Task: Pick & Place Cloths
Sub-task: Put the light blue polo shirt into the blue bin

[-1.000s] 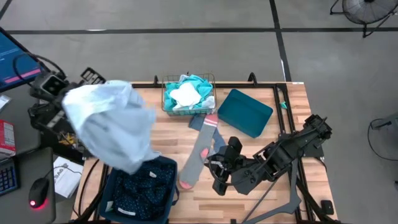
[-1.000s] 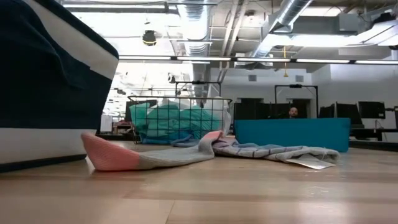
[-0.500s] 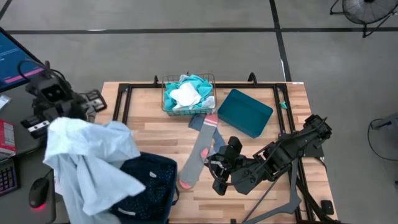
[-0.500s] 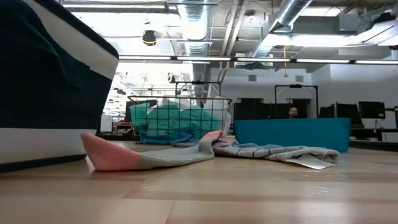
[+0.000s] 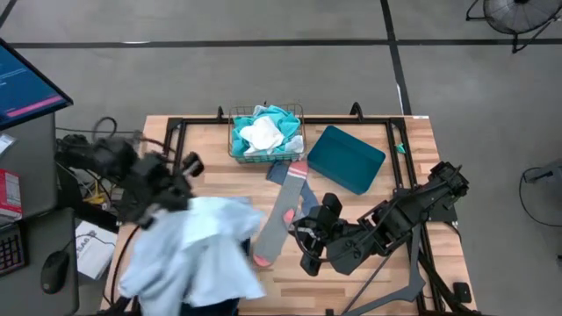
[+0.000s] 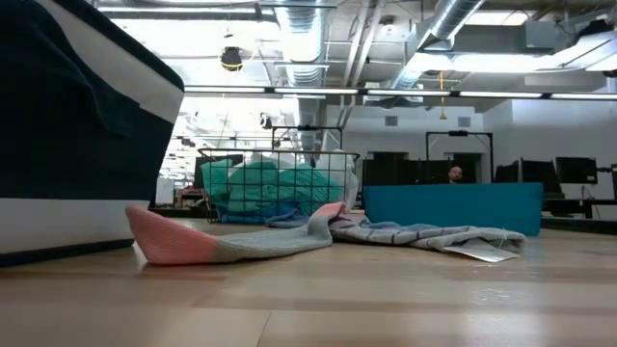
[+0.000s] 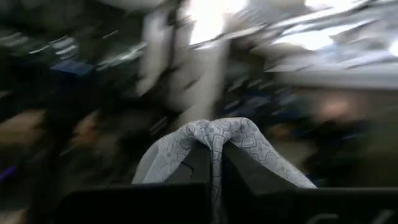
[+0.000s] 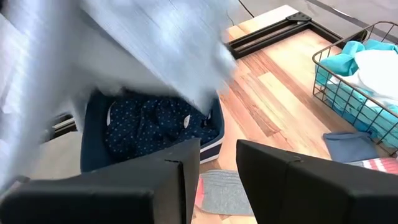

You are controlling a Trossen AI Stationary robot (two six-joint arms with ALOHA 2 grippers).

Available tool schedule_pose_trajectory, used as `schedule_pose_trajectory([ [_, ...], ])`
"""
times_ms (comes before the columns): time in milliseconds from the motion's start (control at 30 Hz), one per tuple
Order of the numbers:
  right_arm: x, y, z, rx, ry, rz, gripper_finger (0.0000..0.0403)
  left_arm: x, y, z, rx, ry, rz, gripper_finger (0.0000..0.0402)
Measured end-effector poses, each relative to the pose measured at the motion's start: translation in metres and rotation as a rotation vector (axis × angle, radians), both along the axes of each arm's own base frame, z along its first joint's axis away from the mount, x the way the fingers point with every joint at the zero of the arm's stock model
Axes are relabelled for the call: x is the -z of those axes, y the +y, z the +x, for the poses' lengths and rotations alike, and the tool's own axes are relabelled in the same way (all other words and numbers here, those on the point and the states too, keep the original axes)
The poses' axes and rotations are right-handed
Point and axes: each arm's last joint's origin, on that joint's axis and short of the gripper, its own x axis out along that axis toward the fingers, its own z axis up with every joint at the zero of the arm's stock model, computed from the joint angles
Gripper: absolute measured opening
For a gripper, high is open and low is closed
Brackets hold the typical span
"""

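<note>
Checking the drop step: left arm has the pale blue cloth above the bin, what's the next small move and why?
Probably lower, then open. The left gripper is shut on the pale blue cloth, which hangs over the dark bin holding the navy dotted cloth, so release should land it inside. The right gripper waits open by the grey sock.

A wire basket (image 5: pixel 235 133) stands near a tilted teal bin (image 5: pixel 345 159).

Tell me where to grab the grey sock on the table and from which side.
Grip the grey sock at mid-length, coming straight down from above. It lies flat and stretched out on the table, its orange-red toe toward the front edge. The right gripper is held well above the table beside it, so it must come well down as well as shift sideways.
</note>
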Motion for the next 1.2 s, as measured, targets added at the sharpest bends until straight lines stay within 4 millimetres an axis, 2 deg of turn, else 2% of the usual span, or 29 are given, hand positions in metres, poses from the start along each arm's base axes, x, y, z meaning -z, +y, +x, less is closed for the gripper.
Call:
schedule_pose_trajectory([
  [167,0.0,0.007,-0.004,-0.01,-0.005,0.018,0.0102,0.043,0.002,0.013,-0.238,0.266,0.003,0.0001],
  [300,0.0,0.013,-0.008,-0.024,-0.009,0.03,0.0102,0.058,-0.004,0.01,-0.285,0.407,-0.012,0.0001],
  [400,0.0,0.017,-0.01,-0.027,-0.017,0.047,0.0102,0.06,-0.012,-0.003,-0.238,0.468,-0.062,0.0],
  [633,0.0,0.02,-0.012,-0.032,-0.018,0.054,0.0102,0.059,-0.038,-0.038,0.027,0.621,-0.287,0.0],
  [733,0.0,0.018,-0.011,-0.03,-0.017,0.048,0.0102,0.067,-0.054,-0.05,0.1,0.743,-0.309,0.0],
  [833,0.0,0.016,-0.009,-0.025,-0.015,0.04,0.0102,0.084,-0.07,-0.06,0.099,0.915,-0.286,0.0],
  [1000,0.0,0.011,-0.006,-0.016,-0.013,0.027,0.0102,0.117,-0.089,-0.078,-0.014,1.208,-0.229,0.0],
  [1200,0.0,0.004,-0.002,0.002,-0.011,0.022,0.0102,0.152,-0.094,-0.085,-0.362,1.38,-0.111,0.0],
])
